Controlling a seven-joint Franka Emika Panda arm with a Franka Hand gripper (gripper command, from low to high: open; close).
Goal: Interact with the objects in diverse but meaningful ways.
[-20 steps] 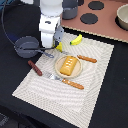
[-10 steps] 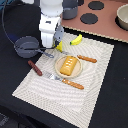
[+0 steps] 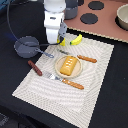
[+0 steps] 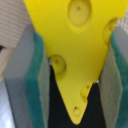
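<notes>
The cheese wedge (image 4: 80,45) sits clamped between the two green-padded fingers (image 4: 35,80), its holed yellow face toward the wrist camera and its long axis running along the fingers, so the wide end sticks out beyond the pads, the thin tip over something dark. From the exterior view the white arm stands nearly straight up and down, wrist pointing at the table, with the gripper (image 3: 52,44) low over the striped placemat (image 3: 95,90) near its far corner on the exterior view's left, just beside the grey saucepan (image 3: 26,46) and its blue handle. The banana (image 3: 76,39) lies close by, and the bread loaf (image 3: 69,64) rests on a small plate (image 3: 60,71) mid-mat. The sausage (image 3: 34,68) lies at the mat's edge.
</notes>
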